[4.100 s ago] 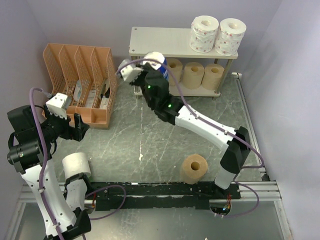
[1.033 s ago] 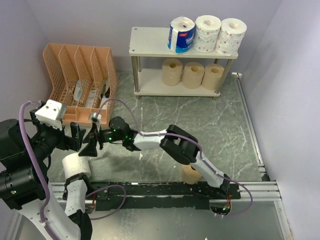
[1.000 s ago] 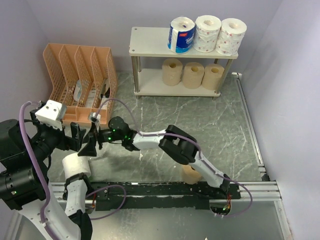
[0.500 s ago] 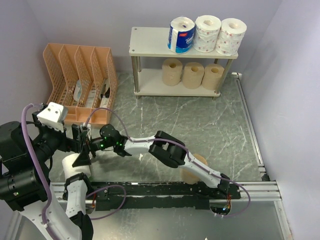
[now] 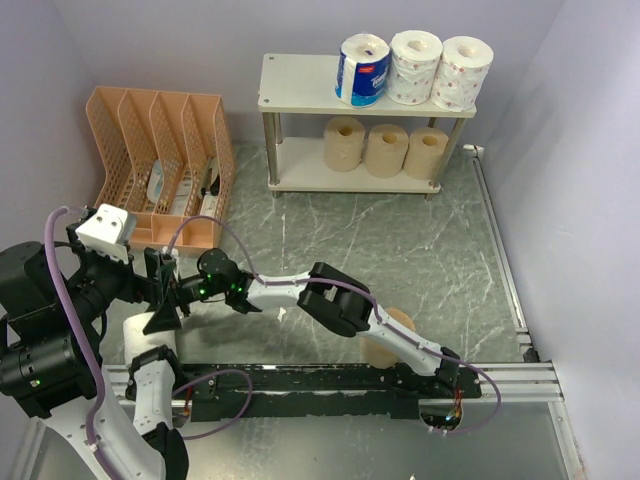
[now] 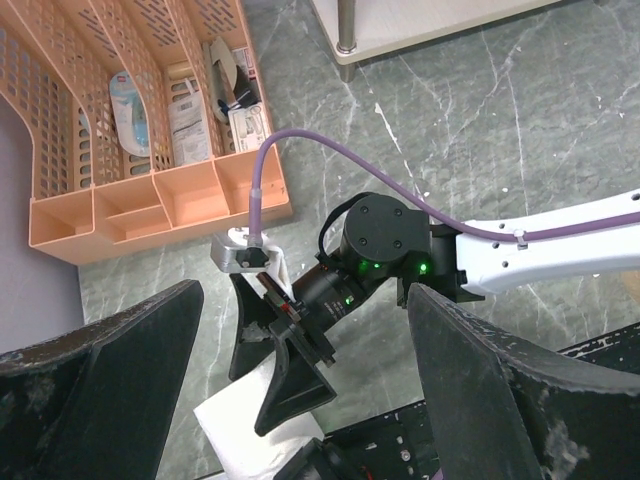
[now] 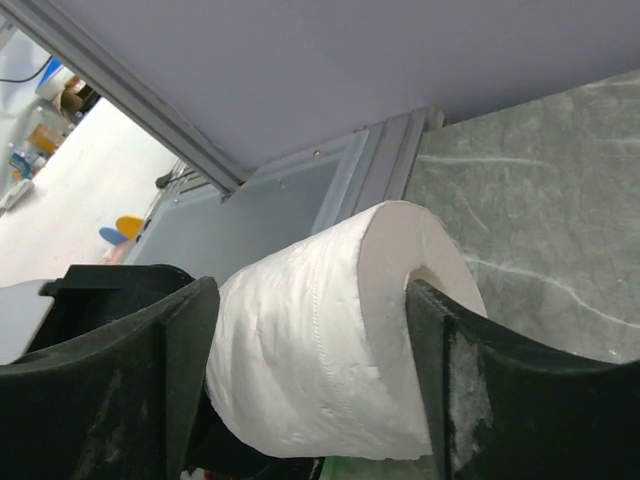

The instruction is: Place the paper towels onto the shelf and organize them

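**White roll between the right fingers at the near left corner**

The right arm (image 5: 330, 300) stretches low across the tabletop (image 5: 330, 230) to the near left corner. There the white roll (image 7: 300, 350) sits just inside the front rail (image 5: 330, 380). The right fingers (image 7: 470, 400) are spread wide, one on each side of the roll and close against it. The roll does not look squashed. It is plain white and plump, with faint embossed lines running round its side. Its end face is flat, and the core hole is half hidden behind one finger.

The left fingers (image 6: 100, 380) hang above the same spot, also spread wide and holding nothing. The left wrist view looks down between them onto the right arm's wrist and one corner of the white roll.

A tan roll (image 5: 403, 325) sits near the front rail, right of centre, partly hidden by the right arm.

The shelf (image 5: 300, 85) stands at the back of the tabletop. A blue-wrapped roll (image 5: 363, 70) and two pink-print rolls (image 5: 413, 65) stand upright toward the right end of its upper board. They are packed side by side with their cores up. On the lower board three tan rolls (image 5: 386, 150) stand in a row beneath them.

An orange organizer (image 5: 130, 150) stands to the left of the shelf, with a few small packets in its slots.
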You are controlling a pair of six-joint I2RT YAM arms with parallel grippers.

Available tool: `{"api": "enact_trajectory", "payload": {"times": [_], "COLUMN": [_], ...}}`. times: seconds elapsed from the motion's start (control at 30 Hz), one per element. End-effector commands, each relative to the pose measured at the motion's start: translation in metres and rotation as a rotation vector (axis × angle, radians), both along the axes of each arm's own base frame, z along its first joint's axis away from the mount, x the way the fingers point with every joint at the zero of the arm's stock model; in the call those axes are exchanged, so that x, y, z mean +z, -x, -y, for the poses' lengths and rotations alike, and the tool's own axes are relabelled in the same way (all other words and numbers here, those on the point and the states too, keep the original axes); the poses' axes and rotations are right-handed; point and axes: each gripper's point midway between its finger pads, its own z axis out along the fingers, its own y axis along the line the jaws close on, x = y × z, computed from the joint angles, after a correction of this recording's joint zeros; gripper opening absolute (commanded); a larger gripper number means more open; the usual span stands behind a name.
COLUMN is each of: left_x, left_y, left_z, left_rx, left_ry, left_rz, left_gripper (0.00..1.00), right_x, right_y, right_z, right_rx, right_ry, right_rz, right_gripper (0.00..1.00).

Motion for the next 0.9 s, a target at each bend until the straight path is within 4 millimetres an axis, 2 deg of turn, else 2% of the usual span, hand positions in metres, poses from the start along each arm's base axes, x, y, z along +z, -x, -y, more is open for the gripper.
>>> {"api": "enact_trajectory", "payload": {"times": [0.0,0.13,0.17,0.2,0.37,0.4,0.53,0.6,0.63,0.73,0.8,0.87], "left_x": [0.006,0.006,0.006,0.006,0.006,0.006,0.007,0.007,0.006,0.007,0.007,0.007], "left_y": [-0.001,0.0,0.0,0.0,0.001,0.002,0.002,0.002,0.002,0.002,0.002,0.003], "left_z": [0.002,0.002,0.002,0.002,0.002,0.002,0.002,0.002,0.002,0.003,0.003,0.003], "left_rx": [0.0,-0.001,0.001,0.003,0.006,0.006,0.011,0.009,0.01,0.003,0.002,0.004], "left_ry": [0.003,0.002,0.003,0.002,0.0,-0.001,-0.002,-0.002,0.0,0.0,-0.002,-0.003], "left_rz": [0.032,0.035,0.033,0.034,0.04,0.041,0.044,0.044,0.042,0.041,0.042,0.044], "left_gripper": [0.95,0.95,0.95,0.95,0.95,0.95,0.95,0.95,0.95,0.95,0.95,0.95], "right_x": [-0.013,-0.023,-0.024,-0.025,-0.014,0.005,0.05,0.072,0.089,0.135,0.156,0.169], "right_y": [0.021,0.024,0.025,0.026,0.027,0.023,0.003,-0.009,-0.018,-0.042,-0.052,-0.059], "right_z": [-0.003,-0.001,0.0,0.001,0.015,0.018,0.036,0.053,0.062,0.091,0.106,0.121], "right_rx": [0.063,0.069,0.068,0.064,0.036,0.011,-0.149,-0.237,-0.293,-0.432,-0.497,-0.547], "right_ry": [0.012,0.029,0.032,0.035,0.04,0.025,0.065,0.096,0.104,0.117,0.125,0.143], "right_rz": [-0.016,-0.031,-0.029,-0.026,0.014,0.043,0.277,0.465,0.538,0.693,0.757,0.802], "right_gripper": [0.65,0.22,0.08,0.0,0.0,0.0,0.0,0.0,0.0,0.0,0.0,0.0]}}
